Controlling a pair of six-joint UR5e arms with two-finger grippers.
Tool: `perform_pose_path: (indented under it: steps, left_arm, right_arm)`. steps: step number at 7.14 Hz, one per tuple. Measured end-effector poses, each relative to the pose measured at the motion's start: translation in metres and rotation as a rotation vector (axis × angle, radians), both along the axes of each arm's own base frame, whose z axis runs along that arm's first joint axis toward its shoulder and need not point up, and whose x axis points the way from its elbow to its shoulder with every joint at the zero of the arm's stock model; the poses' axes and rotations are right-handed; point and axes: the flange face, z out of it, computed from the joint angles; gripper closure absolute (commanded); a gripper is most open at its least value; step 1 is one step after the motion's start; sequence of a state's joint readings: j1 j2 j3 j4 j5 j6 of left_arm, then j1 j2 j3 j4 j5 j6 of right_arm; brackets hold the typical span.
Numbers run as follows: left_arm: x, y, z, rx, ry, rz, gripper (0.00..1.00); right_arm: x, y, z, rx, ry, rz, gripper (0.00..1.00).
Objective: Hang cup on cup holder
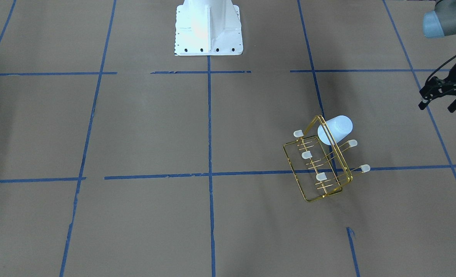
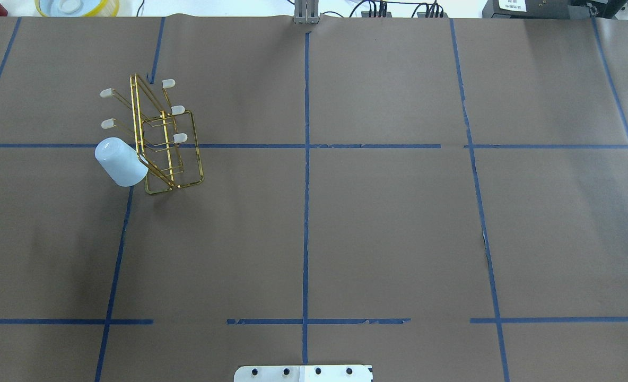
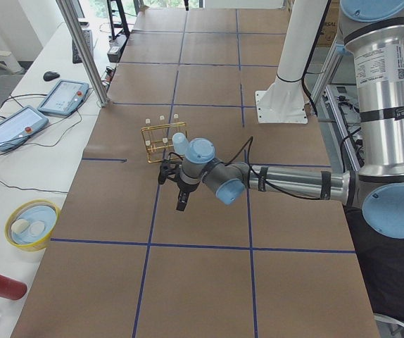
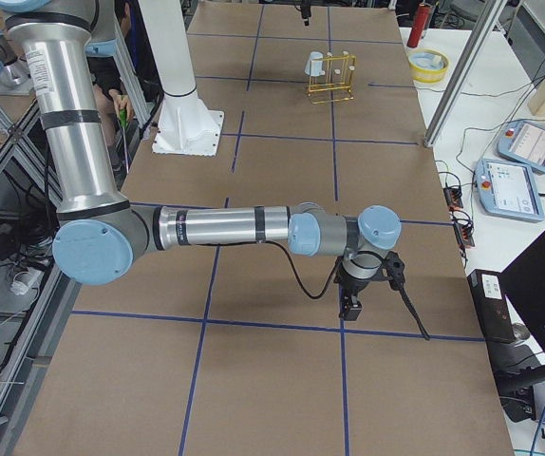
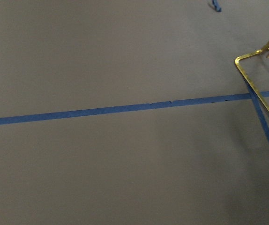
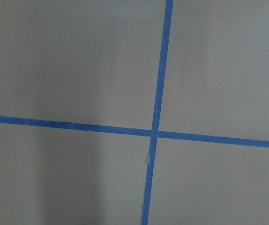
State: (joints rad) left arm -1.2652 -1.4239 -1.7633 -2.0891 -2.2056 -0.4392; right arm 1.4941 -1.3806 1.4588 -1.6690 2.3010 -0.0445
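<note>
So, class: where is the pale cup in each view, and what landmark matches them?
Front-facing: cup right of centre, at the upper end of the cup holder.
Overhead: cup at left, on the holder's lower-left.
Exterior left: cup mid-picture, right of the holder.
Exterior right: cup near the top, left of the holder.
Wrist views: absent.
Shared landmark: the gold cup holder.
</note>
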Motion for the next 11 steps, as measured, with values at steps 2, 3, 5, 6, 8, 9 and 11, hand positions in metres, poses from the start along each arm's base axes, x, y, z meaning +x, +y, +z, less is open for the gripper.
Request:
perform_pose_path:
  steps: [2, 3, 5, 6, 8, 9, 11]
  left_arm:
    - [-0.070, -0.037, 0.008, -0.006, -0.106, 0.078, 0.00]
    - [-0.100, -0.042, 0.016, -0.019, -0.131, 0.096, 0.00]
    - [-0.138, -0.036, 0.046, -0.064, -0.150, 0.143, 0.00]
    - [-0.144, -0.031, 0.059, -0.088, -0.134, 0.157, 0.00]
    - [-0.141, -0.026, 0.075, -0.114, -0.069, 0.167, 0.00]
    - [-0.140, -0.026, 0.076, -0.110, -0.055, 0.163, 0.00]
    - [-0.139, -0.027, 0.074, -0.103, -0.046, 0.143, 0.00]
  right_arm:
    - [0.000, 0.000, 0.000, 0.000, 0.000, 0.000, 0.00]
    - [0.000, 0.000, 0.000, 0.000, 0.000, 0.000, 0.00]
    - [0.000, 0.000, 0.000, 0.000, 0.000, 0.000, 0.00]
    - [0.000, 0.000, 0.000, -0.001, 0.000, 0.001, 0.00]
    - [0.000, 0.000, 0.000, -0.001, 0.000, 0.001, 0.00]
    - [0.000, 0.000, 0.000, -0.001, 0.000, 0.001, 0.00]
    - [0.000, 0.000, 0.000, 0.000, 0.000, 0.000, 0.00]
